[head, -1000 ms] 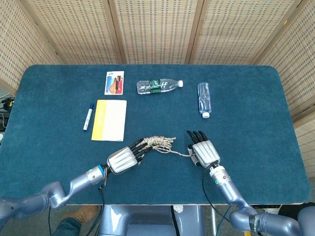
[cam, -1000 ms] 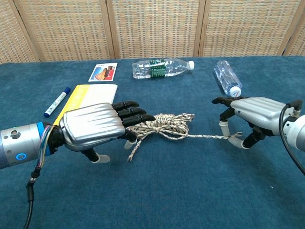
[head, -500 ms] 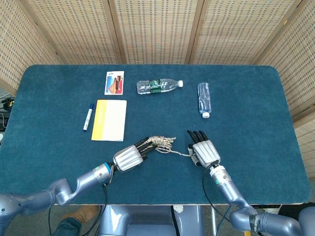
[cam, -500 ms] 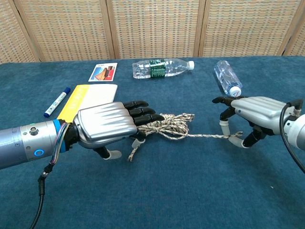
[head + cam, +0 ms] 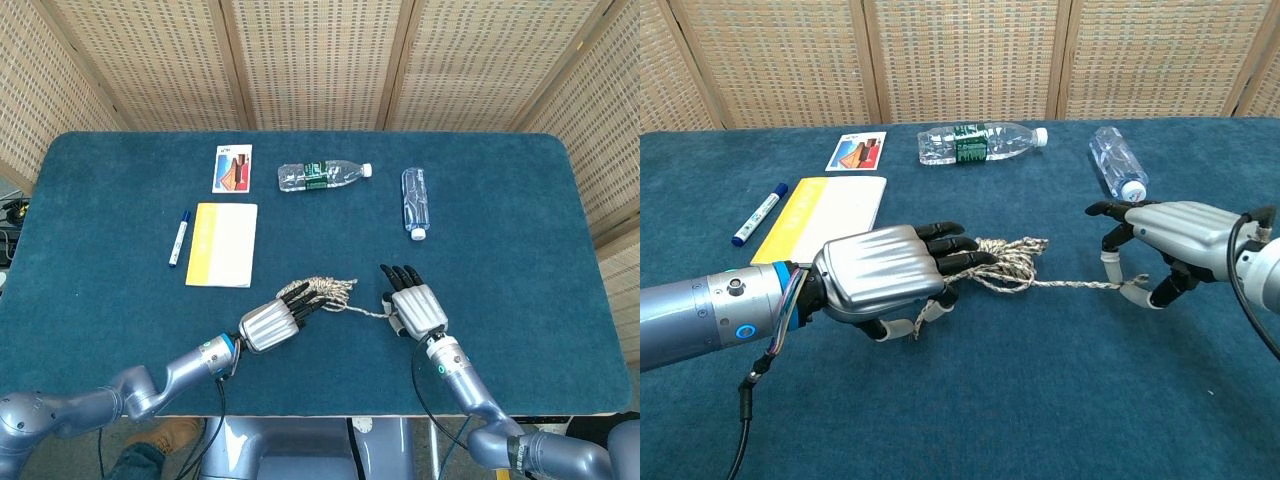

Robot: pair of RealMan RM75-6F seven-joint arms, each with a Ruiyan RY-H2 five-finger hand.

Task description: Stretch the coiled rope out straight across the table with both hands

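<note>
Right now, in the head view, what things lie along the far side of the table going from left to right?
Pen → notebook → card → lying bottle with green label → second bottle.

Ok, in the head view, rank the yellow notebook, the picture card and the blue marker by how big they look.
1. Yellow notebook, clearly the largest.
2. Picture card.
3. Blue marker, the thinnest and smallest in area, though about as long as the card.
</note>
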